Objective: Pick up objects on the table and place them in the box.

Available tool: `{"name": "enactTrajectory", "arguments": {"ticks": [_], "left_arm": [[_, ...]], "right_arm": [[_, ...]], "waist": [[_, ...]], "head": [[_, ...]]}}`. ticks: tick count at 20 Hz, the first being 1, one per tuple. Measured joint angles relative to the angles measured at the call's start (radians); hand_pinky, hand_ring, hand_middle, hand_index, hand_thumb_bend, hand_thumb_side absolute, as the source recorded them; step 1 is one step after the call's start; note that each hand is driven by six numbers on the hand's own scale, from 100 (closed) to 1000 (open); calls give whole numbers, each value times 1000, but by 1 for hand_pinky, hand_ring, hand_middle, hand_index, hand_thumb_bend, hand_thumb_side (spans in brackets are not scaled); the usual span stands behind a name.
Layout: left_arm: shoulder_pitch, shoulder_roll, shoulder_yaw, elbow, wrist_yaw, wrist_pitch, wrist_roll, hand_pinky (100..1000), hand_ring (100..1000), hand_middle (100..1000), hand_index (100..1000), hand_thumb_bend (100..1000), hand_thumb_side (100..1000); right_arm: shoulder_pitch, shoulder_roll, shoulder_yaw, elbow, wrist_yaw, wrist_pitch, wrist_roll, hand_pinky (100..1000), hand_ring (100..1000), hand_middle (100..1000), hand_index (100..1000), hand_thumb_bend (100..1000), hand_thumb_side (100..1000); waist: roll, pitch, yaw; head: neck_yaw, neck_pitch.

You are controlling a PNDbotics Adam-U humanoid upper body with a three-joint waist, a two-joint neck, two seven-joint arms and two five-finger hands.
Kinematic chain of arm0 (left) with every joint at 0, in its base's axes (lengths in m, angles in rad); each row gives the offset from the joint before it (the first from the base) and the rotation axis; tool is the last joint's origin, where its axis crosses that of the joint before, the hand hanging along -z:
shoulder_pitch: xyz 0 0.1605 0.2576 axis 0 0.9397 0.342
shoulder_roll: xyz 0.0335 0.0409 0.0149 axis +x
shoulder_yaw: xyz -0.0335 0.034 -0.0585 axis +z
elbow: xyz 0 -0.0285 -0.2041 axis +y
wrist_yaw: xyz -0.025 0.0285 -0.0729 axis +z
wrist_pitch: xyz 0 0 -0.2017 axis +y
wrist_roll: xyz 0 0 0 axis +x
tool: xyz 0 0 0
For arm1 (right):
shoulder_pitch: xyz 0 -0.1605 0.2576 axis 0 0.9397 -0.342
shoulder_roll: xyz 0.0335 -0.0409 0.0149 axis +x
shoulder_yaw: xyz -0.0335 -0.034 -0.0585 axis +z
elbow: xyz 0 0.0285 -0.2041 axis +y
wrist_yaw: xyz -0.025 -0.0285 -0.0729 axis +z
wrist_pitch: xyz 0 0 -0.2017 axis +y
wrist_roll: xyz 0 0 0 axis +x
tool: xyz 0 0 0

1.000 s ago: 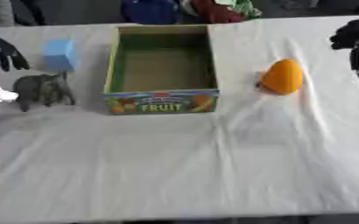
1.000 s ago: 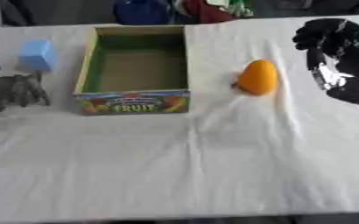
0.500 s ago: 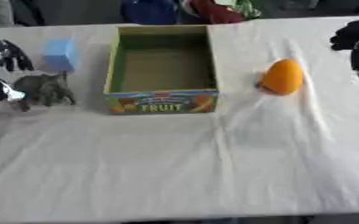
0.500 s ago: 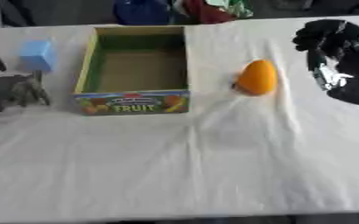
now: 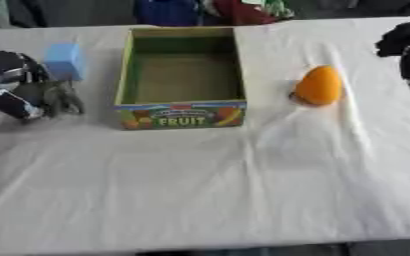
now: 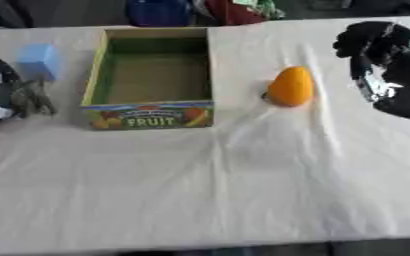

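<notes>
Cardboard box (image 5: 180, 116), open-topped, green inside, with a printed front panel reading FRUIT; stands on the far middle of the table, nothing visible inside it
Orange fruit-shaped object (image 5: 319, 86): on the cloth to the right of the box, apart from it, on its side with its narrow end pointing left
Grey animal figure (image 5: 58, 98): left of the box near its front corner, partly covered by the left hand
Light blue block (image 5: 64, 61): behind the figure, beside the box's left wall, not touching it
Left hand (image 5: 12, 90): black and silver, at the left edge, fingers curled around the grey figure
Right hand (image 6: 385, 65): at the right edge, well apart from the orange object, fingers bent inward and holding nothing
White cloth (image 5: 208, 185): covers the table, creased in front of the box and the orange object
</notes>
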Motion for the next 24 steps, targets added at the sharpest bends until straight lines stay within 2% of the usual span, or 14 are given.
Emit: {"name": "enactTrajectory", "arguments": {"ticks": [2, 4, 7, 13, 18, 21, 24], "left_arm": [[-1, -1, 2, 7, 0, -3, 3, 566, 474, 467, 660, 230, 266], [-1, -5, 5, 9, 2, -2, 11, 525, 418, 402, 606, 100, 220], [0, -6, 10, -4, 15, 5, 31, 473, 360, 340, 538, 100, 203], [-8, 2, 16, -98, 100, 11, 40, 474, 359, 339, 539, 100, 225], [-81, 0, 10, -182, 179, 14, 23, 480, 369, 350, 551, 100, 220], [-130, -29, -7, -199, 186, 13, 19, 481, 379, 355, 556, 100, 230], [-168, -89, -29, -185, 166, 6, 20, 484, 385, 360, 562, 100, 232]], "right_arm": [[0, 0, 0, 0, 0, 0, 0, 767, 775, 725, 820, 100, 279], [0, 0, 0, 0, 0, 0, 0, 767, 775, 725, 820, 100, 282], [3, 0, 0, 0, 0, 0, 0, 767, 775, 725, 820, 100, 287], [4, 0, 0, 0, 0, 0, 0, 767, 775, 725, 821, 100, 285], [4, 0, 1, 0, 0, 2, 3, 767, 775, 725, 821, 100, 291], [3, 0, 8, 1, -1, 4, 8, 767, 775, 725, 821, 100, 291], [-4, 3, 20, 1, -7, 5, 20, 767, 775, 725, 821, 100, 289]], "waist": [[0, 0, -1], [0, 0, -1], [-1, 0, -1], [0, 0, -1], [5, -6, -6], [6, -11, -16], [7, -12, -42]], "head": [[0, 0], [0, 0], [0, 0], [0, 0], [1, 1], [9, 1], [23, 1]]}}
